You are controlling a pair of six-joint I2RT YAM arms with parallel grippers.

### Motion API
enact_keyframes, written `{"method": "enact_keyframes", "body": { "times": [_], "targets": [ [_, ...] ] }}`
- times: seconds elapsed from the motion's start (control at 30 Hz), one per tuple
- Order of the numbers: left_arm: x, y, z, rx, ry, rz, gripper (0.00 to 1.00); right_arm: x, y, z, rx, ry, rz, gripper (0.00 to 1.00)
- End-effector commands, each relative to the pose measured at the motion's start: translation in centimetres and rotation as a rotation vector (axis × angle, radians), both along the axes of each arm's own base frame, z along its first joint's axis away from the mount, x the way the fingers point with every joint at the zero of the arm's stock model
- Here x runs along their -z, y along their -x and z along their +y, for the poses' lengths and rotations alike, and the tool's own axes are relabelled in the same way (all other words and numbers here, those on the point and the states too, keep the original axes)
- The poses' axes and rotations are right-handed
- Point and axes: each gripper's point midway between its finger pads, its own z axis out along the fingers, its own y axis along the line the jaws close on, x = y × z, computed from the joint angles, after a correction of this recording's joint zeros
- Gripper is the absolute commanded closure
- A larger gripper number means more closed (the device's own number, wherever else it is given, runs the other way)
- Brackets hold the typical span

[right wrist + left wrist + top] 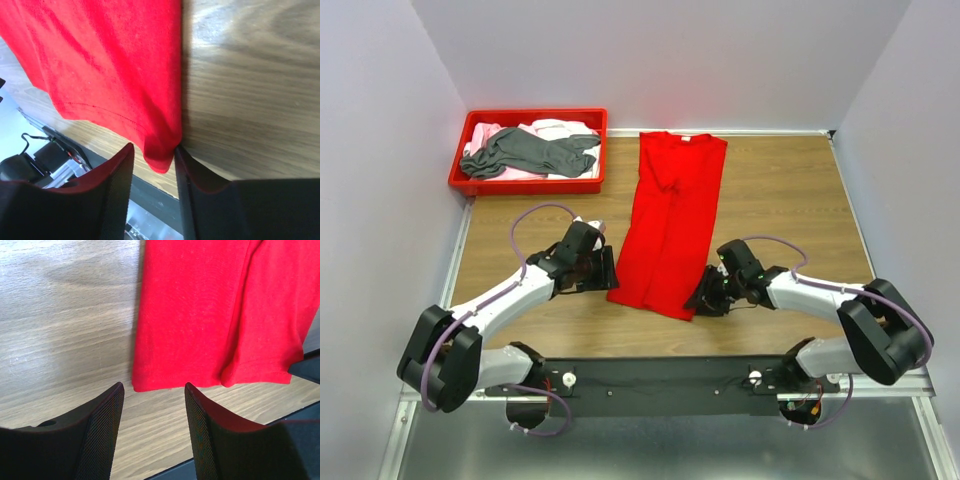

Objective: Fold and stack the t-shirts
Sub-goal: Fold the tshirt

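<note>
- The red t-shirt (670, 225) is laid flat on the desk (790, 200), already narrowed lengthwise, with the collar at the far end and the hem nearest the arms.
- A grey shirt (535, 152) and a pale pink shirt (560, 128) are left heaped in the red tray (525, 186) at the far left.
- The left tool (154, 390) is held open and low, with the left hem corner (137, 385) just ahead of the gap and not yet inside it.
- The right tool (152, 152) is seen with its jaws apart around the right hem corner (160, 160). The cloth touches one finger, but no pinch is made yet.
- The step in hand is judged to be the grasp of both hem corners for the cross-fold.
- Next, the left tool needs to be eased forward over its corner and both corners pinched. The hem then has to be lifted evenly and carried towards the collar.
</note>
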Motion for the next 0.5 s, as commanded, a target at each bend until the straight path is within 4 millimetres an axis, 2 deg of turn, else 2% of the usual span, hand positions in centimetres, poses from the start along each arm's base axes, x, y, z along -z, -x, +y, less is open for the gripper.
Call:
{"method": "enact_keyframes", "body": {
  "times": [0.0, 0.07, 0.1, 0.2, 0.23, 0.27, 0.47],
  "targets": [
    [-0.2, -0.6, 0.0, -0.001, -0.019, -0.018, 0.40, 2.5, 1.5, -1.2, -0.005, 0.074, 0.056, 0.59],
    [0.0, -0.5, 0.1, 0.000, -0.029, -0.014, 0.40, 2.7, 1.3, -1.6, 0.005, 0.087, 0.043, 0.65],
    [0.2, -0.3, 0.1, 0.004, -0.030, -0.007, 0.40, 2.8, 1.5, -1.7, 0.007, 0.091, 0.044, 0.72],
    [0.2, 0.0, 0.1, 0.008, -0.032, -0.003, 0.40, 2.6, 1.5, -1.8, 0.012, 0.087, 0.033, 0.83],
    [0.3, 0.1, 0.2, 0.005, -0.037, 0.001, 0.40, 2.5, 1.6, -1.9, 0.013, 0.087, 0.029, 0.93],
    [0.4, 0.2, 0.2, 0.005, -0.043, 0.003, 0.40, 2.4, 1.6, -2.0, 0.015, 0.087, 0.025, 0.99],
    [1.1, 0.4, -0.1, 0.016, -0.062, 0.035, 0.40, 1.6, 1.4, -2.1, -0.001, 0.088, -0.013, 0.99]
  ]
}}
